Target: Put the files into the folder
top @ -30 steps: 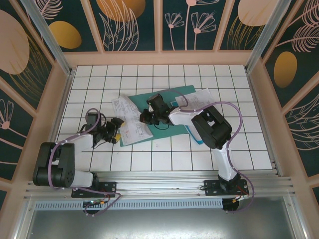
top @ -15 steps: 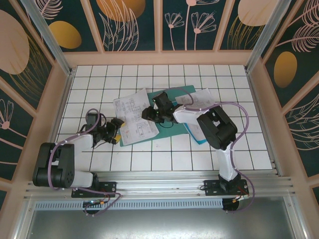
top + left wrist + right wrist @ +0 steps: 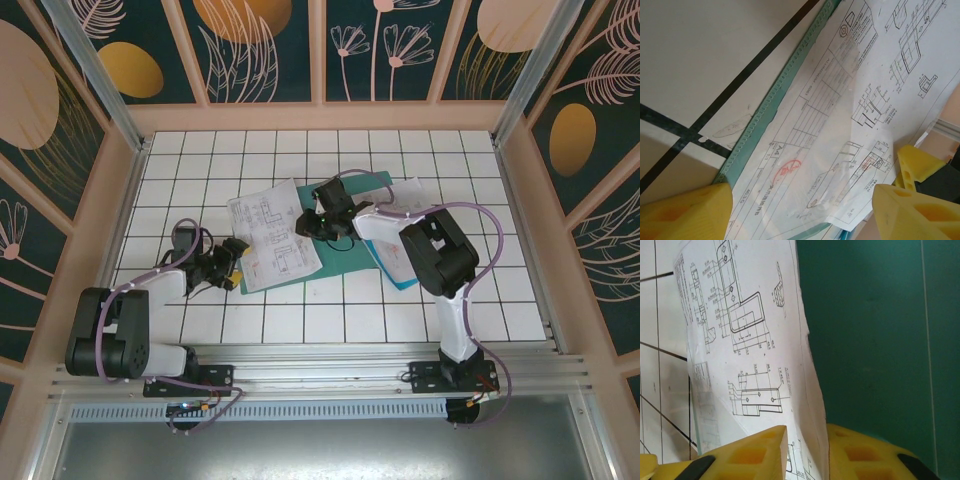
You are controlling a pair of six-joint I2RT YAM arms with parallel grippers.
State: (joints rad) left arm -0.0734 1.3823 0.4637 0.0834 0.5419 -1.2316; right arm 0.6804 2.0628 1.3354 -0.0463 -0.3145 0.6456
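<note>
The dark green folder (image 3: 345, 255) lies open at the table's middle, also seen in the right wrist view (image 3: 875, 330). White printed files (image 3: 270, 235) rest flat across its left half. My right gripper (image 3: 322, 222) sits over the folder and is closing on the right edge of the files (image 3: 750, 340), which rises between its yellow fingers (image 3: 807, 452). A cyan-blue sheet (image 3: 392, 268) and another white sheet (image 3: 415, 195) lie under the right arm. My left gripper (image 3: 232, 262) stands open at the files' near left corner (image 3: 800, 220), touching nothing; the folder's ribbed edge (image 3: 775, 95) runs past it.
The white tiled table (image 3: 300, 320) is walled by a wooden frame (image 3: 320, 115) on three sides. Free tiles lie in front of the folder and along the back row. Both arm bases stand on the rail at the near edge.
The crumpled white sheets have been drawn right and now lie flat on the folder. My right gripper moved right, opened briefly and is now closing again on the paper edge. The left arm stayed still.
</note>
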